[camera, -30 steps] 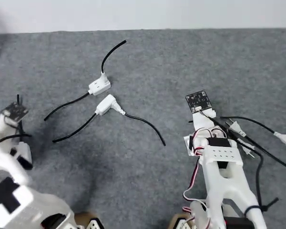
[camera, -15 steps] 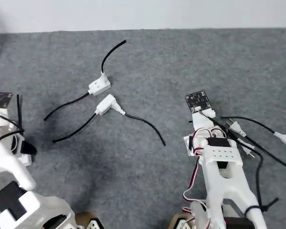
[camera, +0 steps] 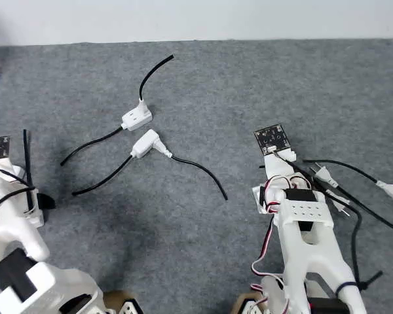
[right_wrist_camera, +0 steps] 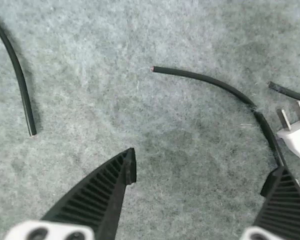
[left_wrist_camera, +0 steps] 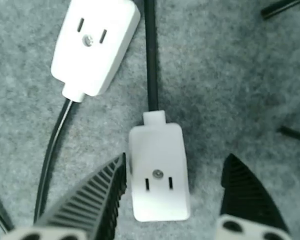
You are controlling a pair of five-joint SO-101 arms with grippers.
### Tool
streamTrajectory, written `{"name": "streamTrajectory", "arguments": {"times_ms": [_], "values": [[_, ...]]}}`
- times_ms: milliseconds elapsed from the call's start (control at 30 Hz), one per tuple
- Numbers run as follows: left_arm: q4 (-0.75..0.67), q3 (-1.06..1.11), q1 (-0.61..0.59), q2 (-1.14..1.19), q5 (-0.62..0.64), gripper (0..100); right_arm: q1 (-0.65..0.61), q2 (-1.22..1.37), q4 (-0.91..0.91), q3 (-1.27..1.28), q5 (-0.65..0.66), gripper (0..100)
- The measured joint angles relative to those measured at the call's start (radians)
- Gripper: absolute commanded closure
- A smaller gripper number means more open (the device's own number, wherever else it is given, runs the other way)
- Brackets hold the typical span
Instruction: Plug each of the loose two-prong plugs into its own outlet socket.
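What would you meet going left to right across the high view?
White left robot arm, farther white plastic outlet socket, white right robot arm, small white two-prong plug farthest right.

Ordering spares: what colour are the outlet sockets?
The outlet sockets are white, clearest in the left wrist view.

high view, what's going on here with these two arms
Two plugs are already plugged in. Both tools are open and empty. The left tool points at one white plastic outlet socket on the grey carpet, a second socket close by. The right tool hangs by a loose white two-prong plug.
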Motion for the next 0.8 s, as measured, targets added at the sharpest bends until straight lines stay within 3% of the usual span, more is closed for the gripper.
{"name": "streamTrajectory", "arguments": {"times_ms": [567, 800], "values": [[-0.044, 0.025, 0.000, 0.006, 0.037, 71, -0.002, 0.000, 0.000, 0.000, 0.000, 61.2], [-0.066, -0.109, -0.003, 0.229, 0.106, 76, 0.000, 0.000, 0.000, 0.000, 0.000, 61.2]]}}
